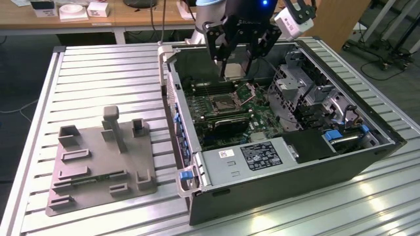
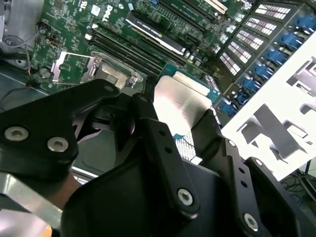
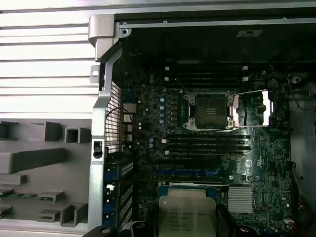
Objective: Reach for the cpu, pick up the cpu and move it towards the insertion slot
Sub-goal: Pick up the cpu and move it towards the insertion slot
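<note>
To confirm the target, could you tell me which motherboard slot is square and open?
The insertion slot: square, silver-framed, its plate hinged aside; the memory slots are long and narrow.

gripper (image 2: 185,106) all matte black, chunky linkage fingers (image 2: 163,148) with silver screws, white camera box (image 1: 293,20) bolted on wrist, blue light (image 1: 264,3) up top

Light: bright, from overhead | Glare: white streaks on the ribbed metal table (image 1: 98,73) in the exterior view, blown-out case panel (image 2: 276,123) in the second wrist view | Shadow: case interior (image 3: 207,49) dim in the first wrist view | Focus: gripper (image 2: 177,143) close and soft
</note>
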### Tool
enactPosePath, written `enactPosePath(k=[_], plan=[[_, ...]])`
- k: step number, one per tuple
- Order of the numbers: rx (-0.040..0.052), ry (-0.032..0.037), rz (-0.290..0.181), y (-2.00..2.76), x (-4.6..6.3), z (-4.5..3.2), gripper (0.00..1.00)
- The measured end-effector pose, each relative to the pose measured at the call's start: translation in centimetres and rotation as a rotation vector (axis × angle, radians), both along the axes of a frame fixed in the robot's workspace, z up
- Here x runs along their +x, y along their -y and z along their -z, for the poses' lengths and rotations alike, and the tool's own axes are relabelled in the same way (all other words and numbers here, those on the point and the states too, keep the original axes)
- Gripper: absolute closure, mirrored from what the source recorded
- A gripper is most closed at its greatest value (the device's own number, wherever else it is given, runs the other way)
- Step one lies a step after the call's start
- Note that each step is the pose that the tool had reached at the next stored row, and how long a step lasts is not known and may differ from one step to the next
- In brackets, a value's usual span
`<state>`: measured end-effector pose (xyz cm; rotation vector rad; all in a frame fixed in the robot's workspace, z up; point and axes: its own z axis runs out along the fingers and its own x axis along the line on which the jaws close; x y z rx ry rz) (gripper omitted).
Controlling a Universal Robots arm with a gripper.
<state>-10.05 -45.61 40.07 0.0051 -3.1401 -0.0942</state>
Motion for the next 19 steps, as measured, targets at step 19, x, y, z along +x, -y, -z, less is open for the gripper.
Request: enactPosePath(k=[19], plan=[[0.0000,0.0000,0.000,-2.50,2.0,0.45,0.45]])
